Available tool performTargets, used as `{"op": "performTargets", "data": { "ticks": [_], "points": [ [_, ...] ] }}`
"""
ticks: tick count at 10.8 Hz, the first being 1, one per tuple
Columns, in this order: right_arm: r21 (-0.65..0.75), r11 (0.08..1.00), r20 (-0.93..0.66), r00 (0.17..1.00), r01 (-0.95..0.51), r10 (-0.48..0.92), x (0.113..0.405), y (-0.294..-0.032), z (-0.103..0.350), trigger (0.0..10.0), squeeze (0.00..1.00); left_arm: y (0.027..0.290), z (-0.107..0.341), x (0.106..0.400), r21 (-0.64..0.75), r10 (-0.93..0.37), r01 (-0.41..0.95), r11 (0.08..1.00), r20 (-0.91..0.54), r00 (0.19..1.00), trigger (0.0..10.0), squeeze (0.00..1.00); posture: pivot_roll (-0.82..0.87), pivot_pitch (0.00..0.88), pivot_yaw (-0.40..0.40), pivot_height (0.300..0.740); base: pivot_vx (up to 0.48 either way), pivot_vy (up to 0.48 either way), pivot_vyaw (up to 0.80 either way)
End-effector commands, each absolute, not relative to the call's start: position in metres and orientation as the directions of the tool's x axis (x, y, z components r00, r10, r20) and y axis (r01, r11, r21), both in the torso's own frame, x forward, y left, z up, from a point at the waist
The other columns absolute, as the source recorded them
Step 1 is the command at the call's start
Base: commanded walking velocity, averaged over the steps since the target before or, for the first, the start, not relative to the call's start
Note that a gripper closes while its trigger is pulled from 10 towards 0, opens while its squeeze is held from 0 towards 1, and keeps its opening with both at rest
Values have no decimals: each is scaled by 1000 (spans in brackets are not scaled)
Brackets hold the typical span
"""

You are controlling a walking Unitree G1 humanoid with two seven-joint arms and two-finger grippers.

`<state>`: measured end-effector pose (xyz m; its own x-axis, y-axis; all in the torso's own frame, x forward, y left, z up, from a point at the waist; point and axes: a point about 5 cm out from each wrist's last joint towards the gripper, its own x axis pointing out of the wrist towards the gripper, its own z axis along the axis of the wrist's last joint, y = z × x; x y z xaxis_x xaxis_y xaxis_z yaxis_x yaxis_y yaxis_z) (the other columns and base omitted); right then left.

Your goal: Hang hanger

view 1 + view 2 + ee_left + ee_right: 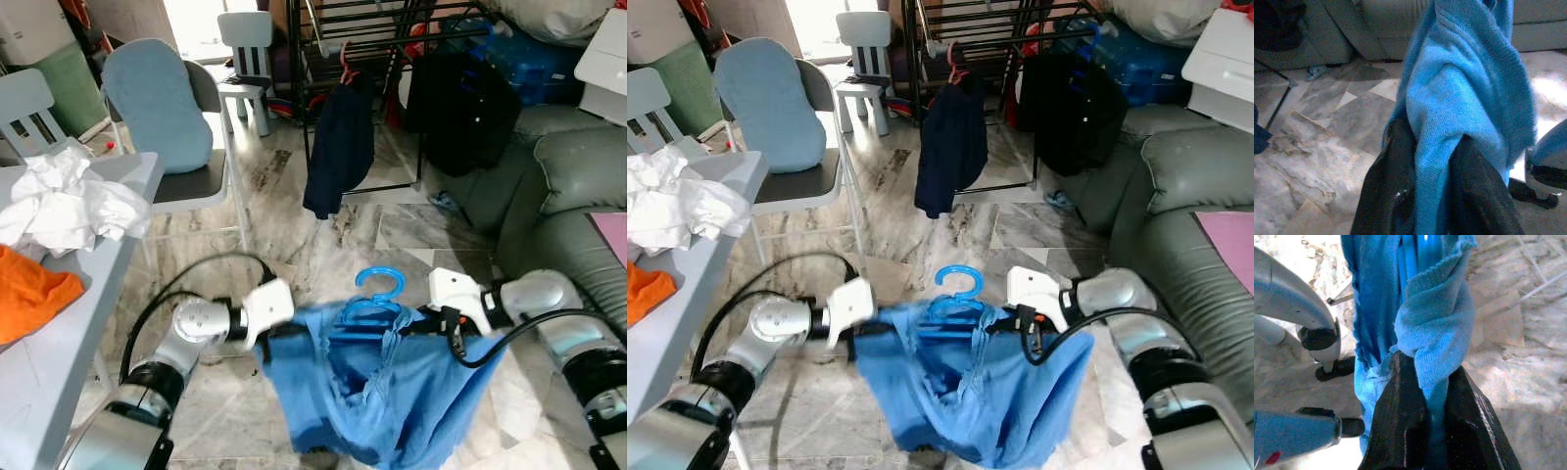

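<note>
Two tools hold hanger (375,299) level, hook up.

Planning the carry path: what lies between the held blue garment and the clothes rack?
In the left eye view, bare marble floor lies between the blue garment and the clothes rack, where a dark garment hangs.

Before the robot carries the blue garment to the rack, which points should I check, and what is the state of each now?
1. Left gripper pinches the blue sweater: ok.
2. Right gripper pinches the sweater's other shoulder: ok.
3. Blue hanger sits inside the neck, hook up and free: ok.
4. Hanger arms fully inside both shoulders: cannot tell, cloth hides them.
5. Black rack has free rail beside the dark garment: cannot tell.
6. Sweater hem off the floor: cannot tell.
</note>
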<state>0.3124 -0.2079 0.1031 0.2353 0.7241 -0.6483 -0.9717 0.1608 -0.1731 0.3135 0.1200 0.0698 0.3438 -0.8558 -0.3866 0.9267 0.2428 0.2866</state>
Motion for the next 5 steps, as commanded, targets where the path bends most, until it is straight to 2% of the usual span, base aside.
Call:
{"op": "performTargets", "data": {
  "ticks": [1,2,3,5],
  "points": [
    [-194,188,-637,269,-963,723,314,-208,103,0,0,120,75,317,311,-857,911,270,-353,375,10000,1000,-232,0,72,740,0,0,0],
    [-181,208,-636,275,-961,721,314,-206,99,0,0,122,75,318,336,-846,891,305,-335,416,10000,1000,-229,0,71,740,0,0,0],
    [-180,209,-638,275,-961,719,314,-206,99,0,0,122,75,318,341,-844,888,308,-333,421,10000,1000,-229,0,71,740,0,0,0],
    [-194,289,-657,343,-937,671,314,-205,85,0,0,130,80,325,423,-775,785,452,-250,581,10000,1000,-226,0,73,740,0,0,0]
  ]
}}
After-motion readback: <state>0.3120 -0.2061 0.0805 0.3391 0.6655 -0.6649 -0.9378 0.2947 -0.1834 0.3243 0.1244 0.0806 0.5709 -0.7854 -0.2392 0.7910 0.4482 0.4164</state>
